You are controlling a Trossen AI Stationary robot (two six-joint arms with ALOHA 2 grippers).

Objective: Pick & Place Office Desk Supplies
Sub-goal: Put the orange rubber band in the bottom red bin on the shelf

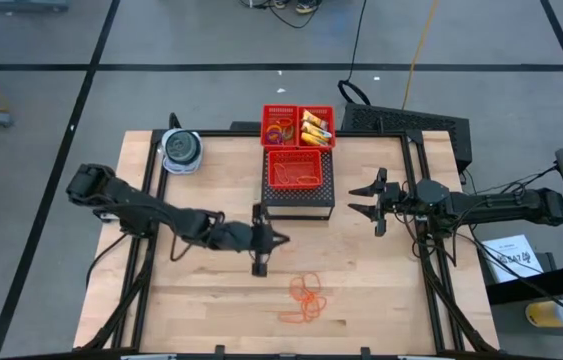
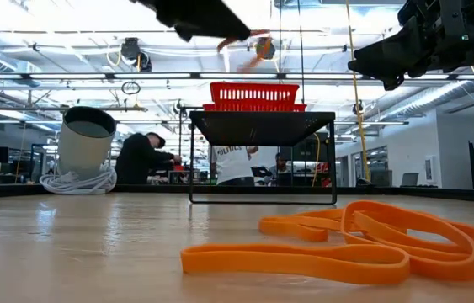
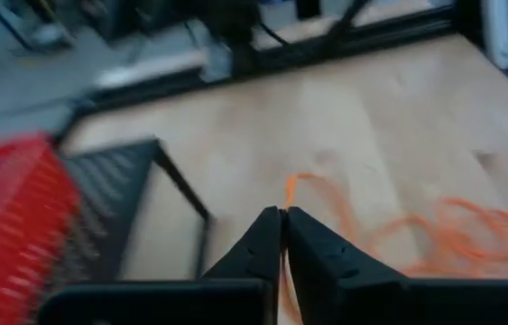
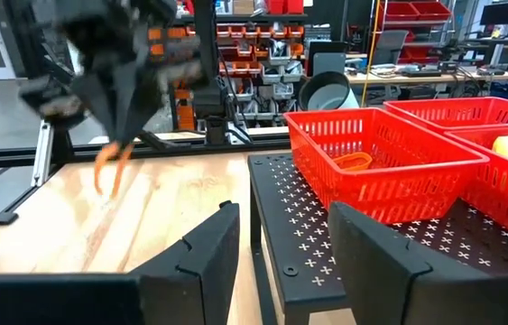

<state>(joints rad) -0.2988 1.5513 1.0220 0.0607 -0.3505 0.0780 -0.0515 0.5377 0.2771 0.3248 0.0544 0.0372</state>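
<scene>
From above we see the left gripper (image 1: 259, 243) over the bare wood in front of the black stand (image 1: 299, 198), with a loose heap of orange rubber bands (image 1: 306, 298) lying on the table (image 1: 201, 300) nearer the front edge. That view does not show anything in its jaws; the left wrist view does, where the jaws are pressed together on a thin orange band (image 3: 291, 191) that trails away toward the heap. The right wrist view shows the same arm from across the table, raised above the wood with the band (image 4: 109, 167) dangling from it. The right gripper (image 1: 379, 202) waits beside the stand on the right, its jaws apart and holding nothing. The high view lets us look into the three red baskets (image 1: 299, 126): coloured rings (image 1: 280, 129) in one rear compartment, yellow packets (image 1: 314, 126) in the other, and more orange bands in the front basket (image 1: 293, 170) on the stand. The low view shows the heap of bands (image 2: 363, 240) close up, flat on the wood, and a round grey container (image 2: 85, 143) at the far left, with people in the room beyond.
</scene>
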